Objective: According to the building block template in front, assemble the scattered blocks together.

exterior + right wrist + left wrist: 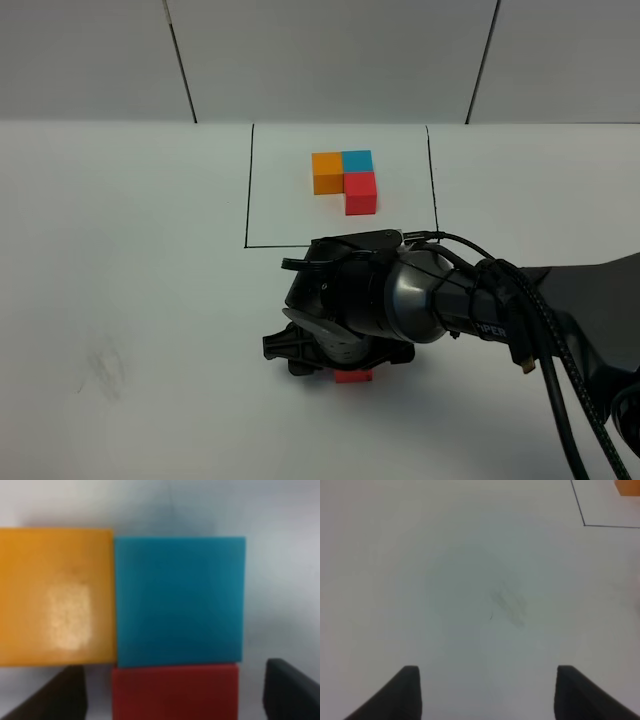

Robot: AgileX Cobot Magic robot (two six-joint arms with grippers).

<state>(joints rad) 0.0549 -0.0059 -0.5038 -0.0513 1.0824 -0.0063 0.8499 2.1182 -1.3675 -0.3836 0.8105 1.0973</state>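
Right gripper [172, 692] standing over the assembled blocks, fingers parted around the red cube [175, 691].

The table [120, 300] is offering wide bare room around the left gripper. The template [345, 182], an L of orange, blue and red cubes, is sitting inside its drawn black frame [247, 185], well beyond the right fingertips. Between the right fingers [55, 695] the red cube is lying with a gap on each side, so the fingers are standing apart and clamping nothing. Just past the fingertips, the blue cube [179, 600] is touching the red cube's far edge, and the orange cube [56, 596] is butting against the blue one, apparently copying the template's L. The left gripper [485, 692] is hovering with fingers apart, nothing between them.
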